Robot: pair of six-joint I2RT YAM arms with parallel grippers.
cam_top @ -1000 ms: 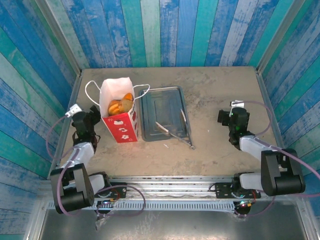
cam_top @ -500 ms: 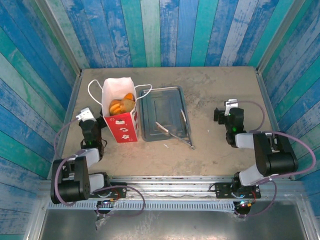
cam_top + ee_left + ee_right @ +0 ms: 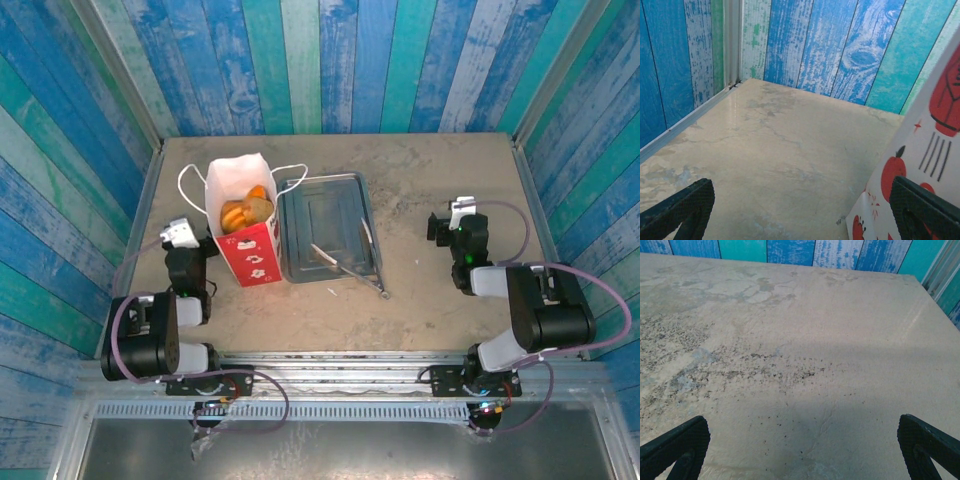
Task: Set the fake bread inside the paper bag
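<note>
The paper bag [image 3: 246, 238], white on top and red below with fruit prints, stands upright at the left of the table. Fake bread [image 3: 245, 209], golden and orange pieces, shows in its open mouth. My left gripper [image 3: 190, 247] hovers just left of the bag, open. In the left wrist view its fingers [image 3: 679, 210] frame bare table, and the bag's printed side [image 3: 932, 150] rises close by the right finger. My left gripper [image 3: 800, 215] holds nothing. My right gripper [image 3: 455, 224] rests at the right of the table, open over bare tabletop [image 3: 802, 452].
A grey metal tray [image 3: 305, 228] lies right of the bag, with metal tongs [image 3: 352, 262] across its near right corner. Blue and green plank walls [image 3: 330, 60] close in the table on three sides. A metal rail [image 3: 685, 125] runs along the left edge.
Both arms have shifted a little. The left gripper has drawn a little nearer to the bag's side. Both grippers have stayed open.
</note>
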